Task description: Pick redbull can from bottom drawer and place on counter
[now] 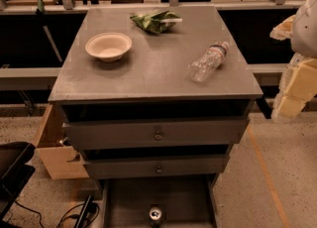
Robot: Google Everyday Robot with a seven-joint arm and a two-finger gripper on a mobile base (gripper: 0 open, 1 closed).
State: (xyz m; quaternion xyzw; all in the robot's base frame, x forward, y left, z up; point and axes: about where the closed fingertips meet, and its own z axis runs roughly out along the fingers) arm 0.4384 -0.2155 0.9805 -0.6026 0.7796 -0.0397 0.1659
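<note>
Redbull can (155, 214): one, upright, silver top showing. It stands on the floor of the bottom drawer (124, 197), which is pulled out toward me, at its near middle.

Handling, as I judge it: light, thin-walled, smooth and a bit slippery. It is stiff along its height but would dent under a hard squeeze. Best taken around the mid-body, from above.

Edges: the drawer's left and right walls are well apart from the can. The knobbed drawer (157, 167) above overhangs the far part of the drawer.

Counter (148, 68): a white bowl (108, 46) at far left, a green snack bag (155, 21) at far middle, and a water bottle (208, 61) lying on its side at right. Open room lies along the near middle and near left.

Gripper (291, 98): at the right edge of the scene, beside the cabinet well above counter height and well apart from the can. Whether it is spread or closed, I cannot tell.
</note>
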